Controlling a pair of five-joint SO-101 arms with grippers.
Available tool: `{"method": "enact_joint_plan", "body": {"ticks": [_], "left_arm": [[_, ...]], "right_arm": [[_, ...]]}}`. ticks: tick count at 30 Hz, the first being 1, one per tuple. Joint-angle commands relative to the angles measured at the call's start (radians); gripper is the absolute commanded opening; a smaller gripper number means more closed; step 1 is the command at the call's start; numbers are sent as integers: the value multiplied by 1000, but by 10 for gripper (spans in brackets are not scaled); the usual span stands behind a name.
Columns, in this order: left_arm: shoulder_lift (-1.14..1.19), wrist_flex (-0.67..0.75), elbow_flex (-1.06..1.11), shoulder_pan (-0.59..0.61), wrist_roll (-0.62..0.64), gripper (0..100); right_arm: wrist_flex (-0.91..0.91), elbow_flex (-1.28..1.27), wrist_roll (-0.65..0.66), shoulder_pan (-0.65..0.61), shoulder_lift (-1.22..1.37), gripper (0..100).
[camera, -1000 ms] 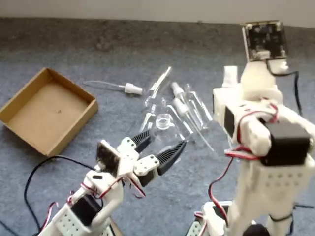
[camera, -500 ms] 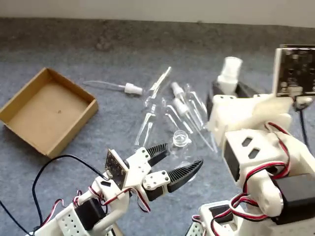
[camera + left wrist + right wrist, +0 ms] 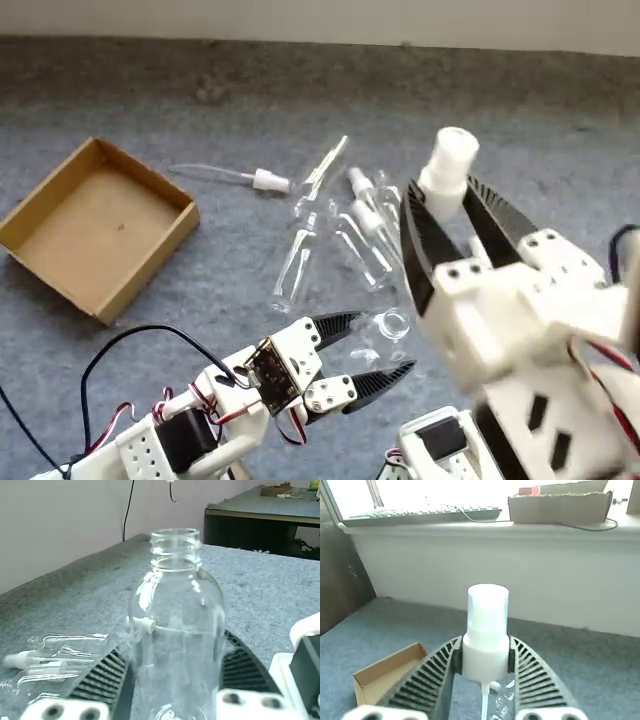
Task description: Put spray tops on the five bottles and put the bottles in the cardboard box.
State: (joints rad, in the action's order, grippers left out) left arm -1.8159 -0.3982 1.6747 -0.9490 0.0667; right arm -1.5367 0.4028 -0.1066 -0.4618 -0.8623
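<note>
Left gripper [image 3: 383, 343] clamps bottle [image 3: 392, 324], now pulled clear of the pile [image 3: 345, 228], upright near the arm bases (neck open). Right gripper [image 3: 442, 192], holding spray top [image 3: 448, 158], has swung closer above it; capping looks next.

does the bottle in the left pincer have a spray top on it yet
No, the bottle held in the left pincer shows an open, bare threaded neck in the left wrist view.

The right pincer [image 3: 486, 649] clamps a white spray top [image 3: 487, 614], cardboard box [image 3: 389, 671] beyond.
</note>
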Motion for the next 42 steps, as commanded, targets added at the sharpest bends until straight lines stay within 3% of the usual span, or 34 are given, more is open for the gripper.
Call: {"method": "enact_joint_plan", "body": {"ticks": [1, 17, 22, 28, 33, 42], "left_arm": [[-12, 3, 21, -13, -9, 88], [-12, 2, 21, -13, -8, 88], [-12, 2, 21, -13, -8, 88], [-12, 2, 21, -13, -9, 88], [-12, 2, 21, -13, -9, 88], [-12, 2, 21, -13, -9, 88]], "right_arm": [[-19, 45, -12, -12, -33, 87], [-53, -77, -66, -117, -87, 86], [-61, -116, 31, -117, -96, 85], [-62, -140, 31, -117, -277, 85], [-50, -320, 38, -117, -421, 85], [280, -625, 106, -116, -493, 84]]}}
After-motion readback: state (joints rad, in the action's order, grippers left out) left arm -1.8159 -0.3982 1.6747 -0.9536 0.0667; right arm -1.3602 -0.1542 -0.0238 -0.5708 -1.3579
